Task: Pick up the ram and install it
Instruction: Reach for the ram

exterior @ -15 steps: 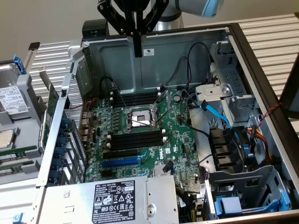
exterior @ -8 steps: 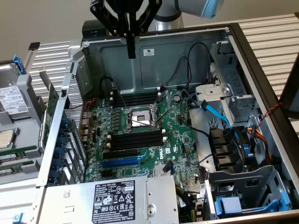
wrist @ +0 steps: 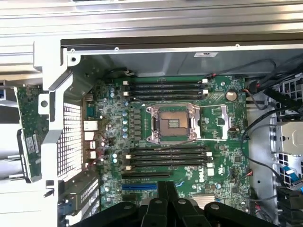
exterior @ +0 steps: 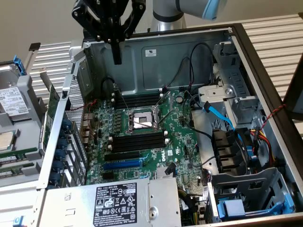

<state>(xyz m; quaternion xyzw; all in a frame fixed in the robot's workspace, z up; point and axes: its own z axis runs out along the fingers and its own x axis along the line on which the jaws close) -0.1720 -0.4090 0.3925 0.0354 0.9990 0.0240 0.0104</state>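
Note:
The ram (wrist: 30, 124) is a dark-green stick with a small white sticker. It sits outside the open computer case, in a grey holder. In the exterior view the ram (exterior: 49, 113) shows edge-on at the exterior view's left. My gripper (exterior: 116, 56) hangs above the case's rear wall, fingers pressed together and holding nothing. In the wrist view my gripper (wrist: 164, 188) hovers over the motherboard (wrist: 222, 156), well apart from the ram. Black memory slots (wrist: 165, 158) lie beside the CPU socket (wrist: 171, 124).
A second bank of memory slots (exterior: 137, 100) lies beyond the socket (exterior: 142, 119). A blue expansion slot (exterior: 122, 164) and the power supply (exterior: 118, 203) sit nearer the camera. Cables and a drive cage (exterior: 236, 94) crowd the exterior view's right. More hardware (exterior: 14, 123) lies outside the case.

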